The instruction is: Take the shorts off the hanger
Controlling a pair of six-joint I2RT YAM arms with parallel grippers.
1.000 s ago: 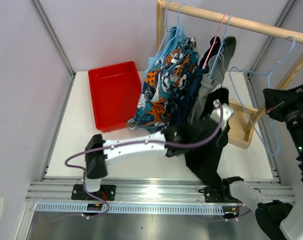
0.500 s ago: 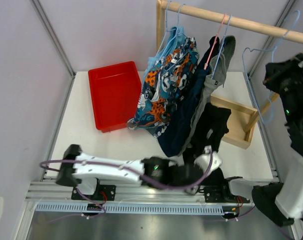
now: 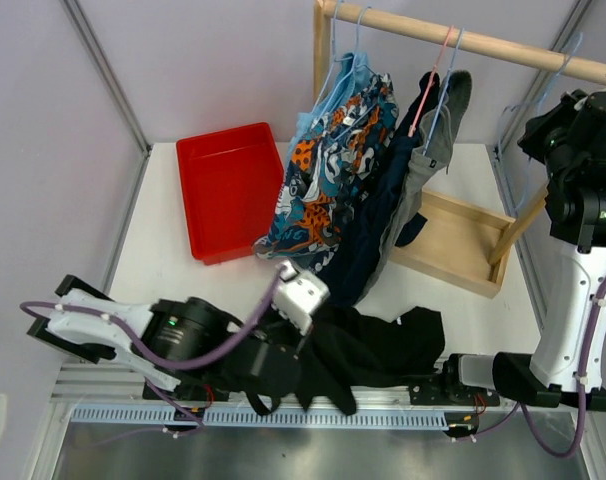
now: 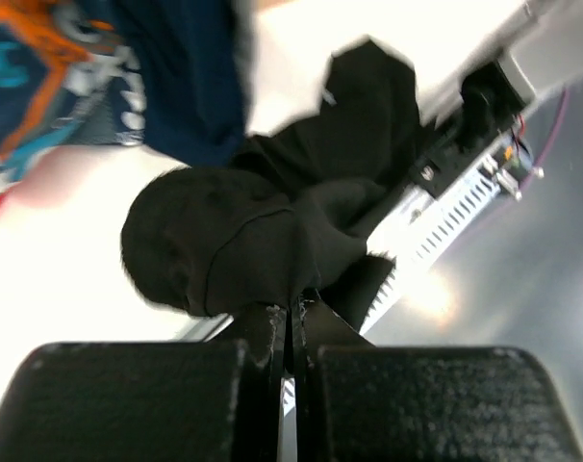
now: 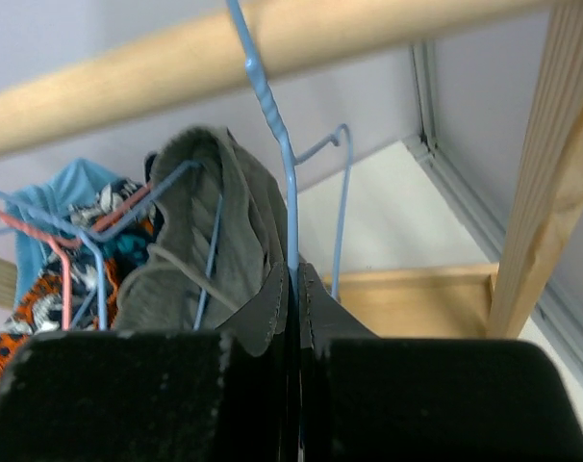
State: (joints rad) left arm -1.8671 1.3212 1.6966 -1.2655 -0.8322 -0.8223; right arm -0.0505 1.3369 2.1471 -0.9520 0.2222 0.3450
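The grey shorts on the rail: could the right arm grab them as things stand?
Probably not at once. The right gripper is shut on a blue hanger wire under the rail. The grey shorts hang close beside it with nothing between, so after letting go, likely yes.

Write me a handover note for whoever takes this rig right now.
Left gripper shut on the black shorts, now off their hanger and held up over the table's near edge.
Right gripper shut on a bare blue hanger up by the rod.
Done: black pair removed.
Left: patterned shorts, light blue shorts, navy shorts and grey shorts hang from the rod.
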